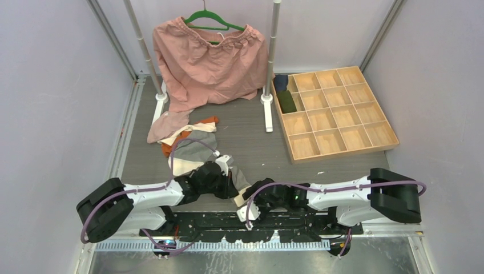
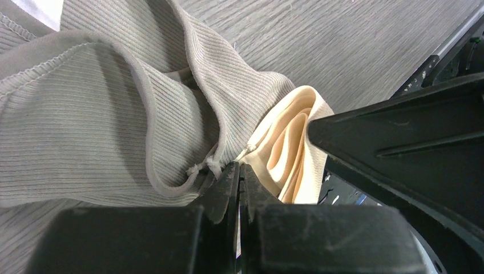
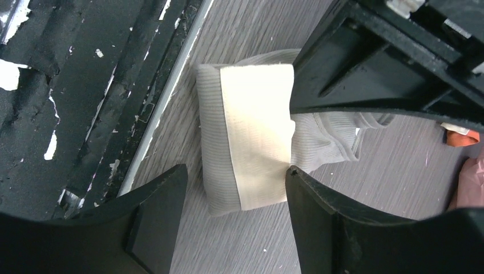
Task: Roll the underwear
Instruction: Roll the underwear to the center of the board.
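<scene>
A grey ribbed underwear (image 3: 337, 137) with a cream waistband (image 3: 257, 131) lies folded near the table's front edge (image 1: 240, 185). My right gripper (image 3: 237, 169) is open and stands astride the folded end, its right fingertip (image 3: 292, 171) touching the cream band. My left gripper (image 2: 238, 171) is shut, its tips against the grey hem (image 2: 171, 188) and the cream folds (image 2: 291, 148); I see no cloth between them. In the top view the left gripper (image 1: 220, 178) sits over the cloth, with the right gripper (image 1: 249, 198) just beside it.
More underwear, pink (image 1: 168, 125), orange (image 1: 200, 123) and cream-grey (image 1: 191, 154), is piled behind. A salmon garment (image 1: 208, 63) hangs on a rack (image 1: 268, 68). A wooden compartment tray (image 1: 342, 108) holds dark rolls (image 1: 285, 100). The black base rail (image 3: 85, 85) runs close by.
</scene>
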